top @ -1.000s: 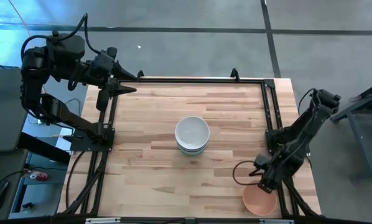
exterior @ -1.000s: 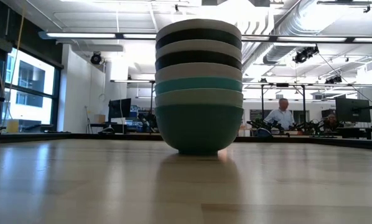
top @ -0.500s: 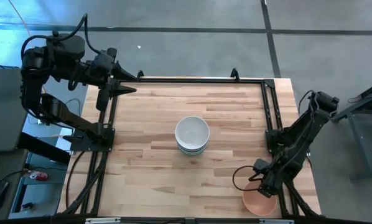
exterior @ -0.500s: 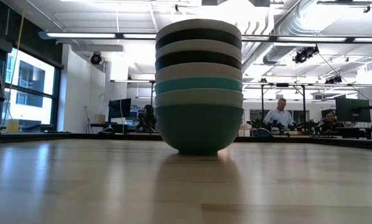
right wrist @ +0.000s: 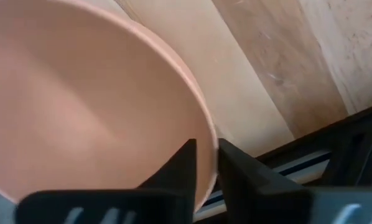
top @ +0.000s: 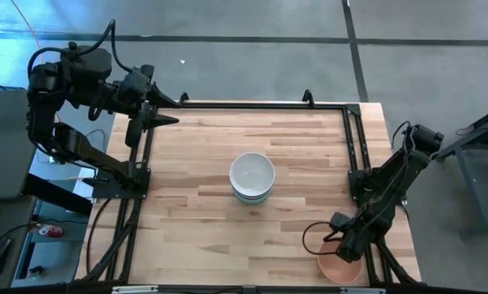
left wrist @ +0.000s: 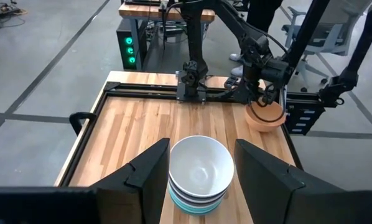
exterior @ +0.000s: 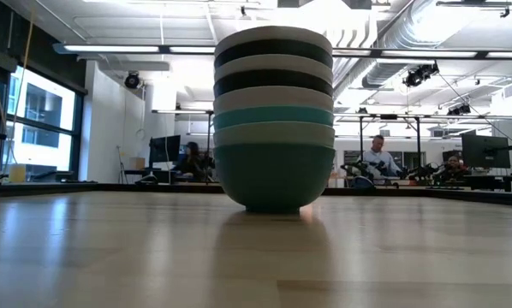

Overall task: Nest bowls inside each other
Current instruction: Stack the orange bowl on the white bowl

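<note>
Several nested bowls form one stack (top: 252, 177) on its teal bottom bowl at the table's middle; a white bowl is on top. In the low view the stack (exterior: 273, 120) shows white, black, teal and mint bands. A salmon-pink bowl (top: 339, 268) sits by the near right corner, also seen in the left wrist view (left wrist: 265, 118). My right gripper (top: 348, 247) is down at that bowl's far rim and shut on it. My left gripper (left wrist: 201, 149) is open, raised off the far left corner (top: 164, 110), facing the stack. My right gripper pinches the salmon-pink bowl's rim (right wrist: 206, 140), one finger (right wrist: 180, 171) inside the bowl and the other finger (right wrist: 239, 174) outside. It comes from above, pointing down. The bowl sits upright with its base on the table.
A black frame rail (top: 356, 155) runs along the table's right edge beside the salmon bowl, and another (top: 142, 155) along the left. Bare wood lies all around the stack. People sit at desks in the room beyond the far edge (exterior: 378, 156).
My right gripper has moved toward the table's near edge and down, onto the salmon-pink bowl's far rim. The stack and my left arm have stayed still.
</note>
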{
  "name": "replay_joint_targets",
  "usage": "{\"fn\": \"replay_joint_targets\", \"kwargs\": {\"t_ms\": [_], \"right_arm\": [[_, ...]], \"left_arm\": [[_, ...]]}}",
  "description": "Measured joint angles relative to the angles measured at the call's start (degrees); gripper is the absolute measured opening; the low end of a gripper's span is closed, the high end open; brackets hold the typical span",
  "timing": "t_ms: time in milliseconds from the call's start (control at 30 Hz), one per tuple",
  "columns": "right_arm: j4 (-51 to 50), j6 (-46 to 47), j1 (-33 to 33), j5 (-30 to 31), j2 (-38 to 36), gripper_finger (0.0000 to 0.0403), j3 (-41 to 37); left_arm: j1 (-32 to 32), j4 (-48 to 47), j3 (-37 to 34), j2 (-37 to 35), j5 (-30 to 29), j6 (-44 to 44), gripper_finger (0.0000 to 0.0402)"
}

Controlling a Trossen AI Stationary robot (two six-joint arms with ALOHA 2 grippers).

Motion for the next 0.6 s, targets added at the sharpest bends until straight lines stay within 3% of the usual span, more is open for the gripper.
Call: {"fn": "replay_joint_targets", "kwargs": {"t_ms": [100,600], "right_arm": [[0.31,-0.09,0.0,-0.53,-0.08,0.0009,0.0],[0.28,7.51,-4.95,-3.53,-0.21,0.0002,3.92]], "left_arm": [[0.0,0.0,0.0,0.0,0.0,0.0,0.0168],[0.06,-0.57,0.0,-1.23,-4.03,3.84,0.0168]]}}
